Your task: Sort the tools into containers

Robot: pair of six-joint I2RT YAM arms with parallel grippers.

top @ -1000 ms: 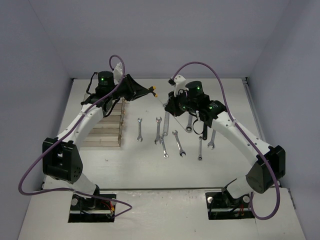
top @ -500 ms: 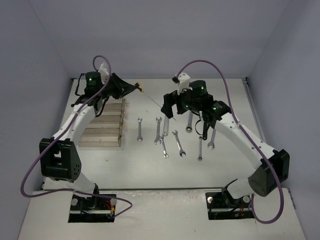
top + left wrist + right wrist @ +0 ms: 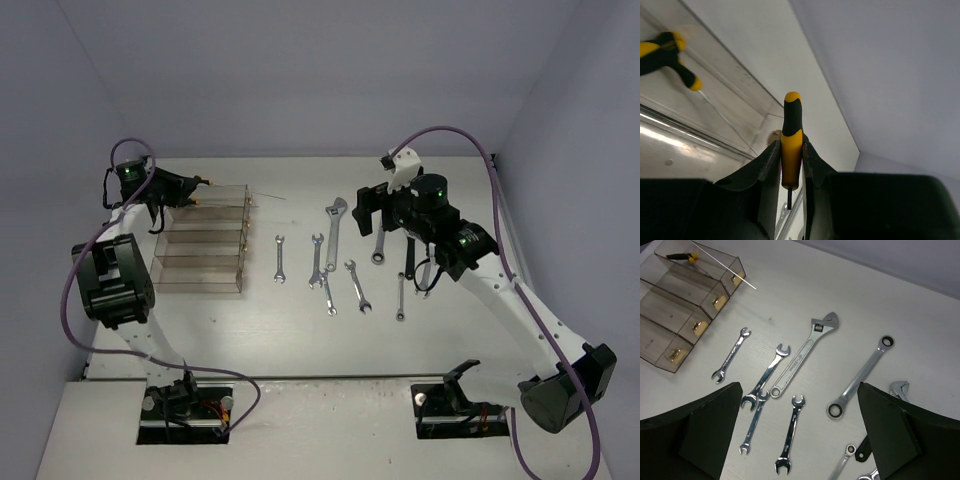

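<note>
My left gripper (image 3: 791,155) is shut on the yellow-and-black handle of a thin rod (image 3: 791,135). In the top view the left gripper (image 3: 188,186) hangs over the left end of the farthest of the clear containers (image 3: 205,245). A second yellow-handled rod (image 3: 679,256) lies in that far bin, its thin shaft poking out over the end. Silver wrenches lie on the table: an adjustable wrench (image 3: 805,352), a ratchet wrench (image 3: 862,377) and small open-ended ones (image 3: 731,355). My right gripper (image 3: 800,430) is open above them, holding nothing, and shows in the top view (image 3: 368,212).
The containers (image 3: 685,305) sit at the table's left, with small knobs on their right ends. A black-handled tool (image 3: 409,258) lies among the rightmost wrenches under the right arm. Purple walls close in the table at the back and on both sides.
The right gripper has opened, let go of the rod and drawn back to the right. The left arm has swung left with the rod, from mid-table to over the far bin.
</note>
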